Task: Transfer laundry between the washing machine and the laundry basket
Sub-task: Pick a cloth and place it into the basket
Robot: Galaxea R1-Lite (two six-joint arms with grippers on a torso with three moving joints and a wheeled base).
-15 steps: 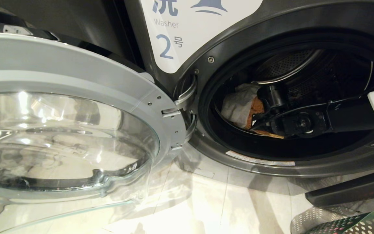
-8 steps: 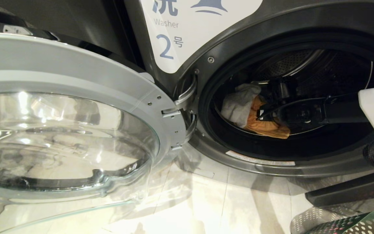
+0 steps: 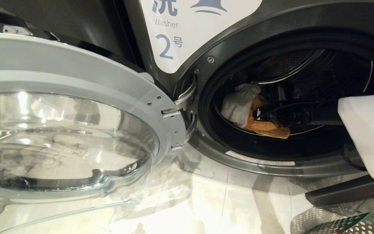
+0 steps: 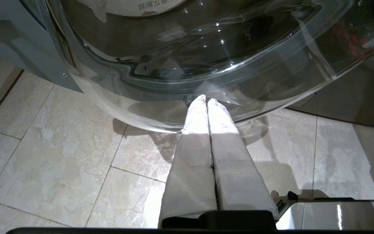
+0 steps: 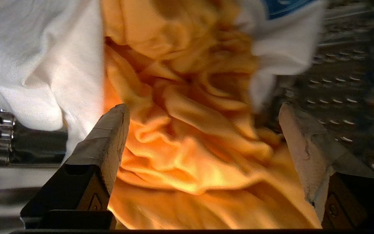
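I position the right gripper, jaws wide and empty, over the orange garment at centre-right inside the drum; nothing is extracted yet.

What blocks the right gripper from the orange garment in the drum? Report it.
Nothing visible does. The right gripper is inside the drum, its fingers spread either side of the orange garment, which lies directly ahead. A white garment lies beside it, not in the path.
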